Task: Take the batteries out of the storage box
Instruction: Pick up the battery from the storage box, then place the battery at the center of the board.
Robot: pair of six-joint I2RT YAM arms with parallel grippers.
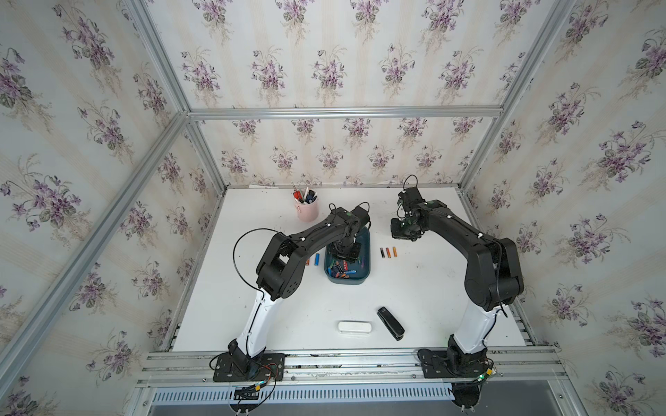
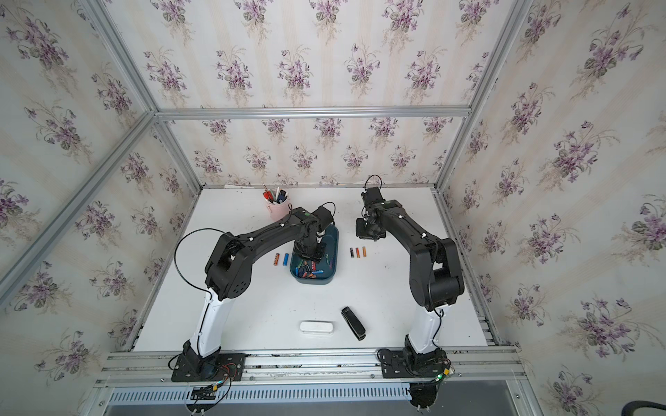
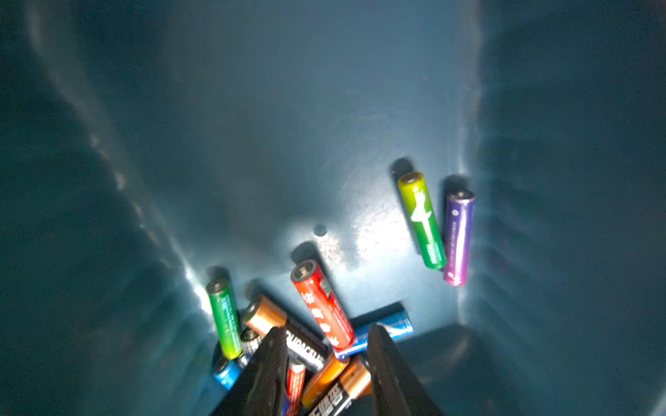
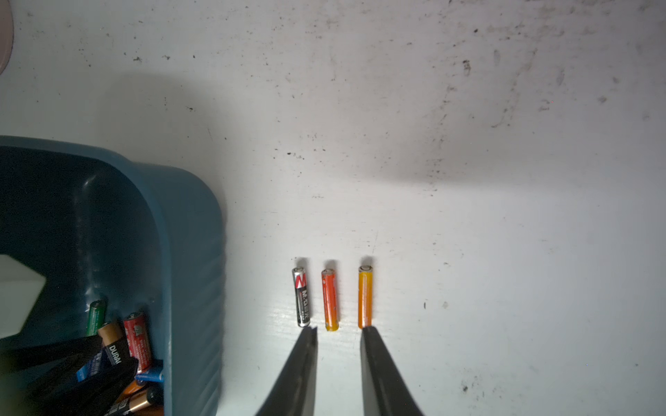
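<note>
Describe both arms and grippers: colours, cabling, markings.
The left arm and right arm match: black jointed upper links, white lower link, black base plate. Thin black cables loop outside, pinned by white clips. A green dot marks the left wrist. The left gripper and right gripper have plain black tapered fingers.

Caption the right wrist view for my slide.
Open right gripper near three batteries lined up beside the box.

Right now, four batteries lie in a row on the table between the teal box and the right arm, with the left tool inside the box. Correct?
Three, not four: the right wrist view shows only three batteries in that row. The left tool is inside the box.
</note>
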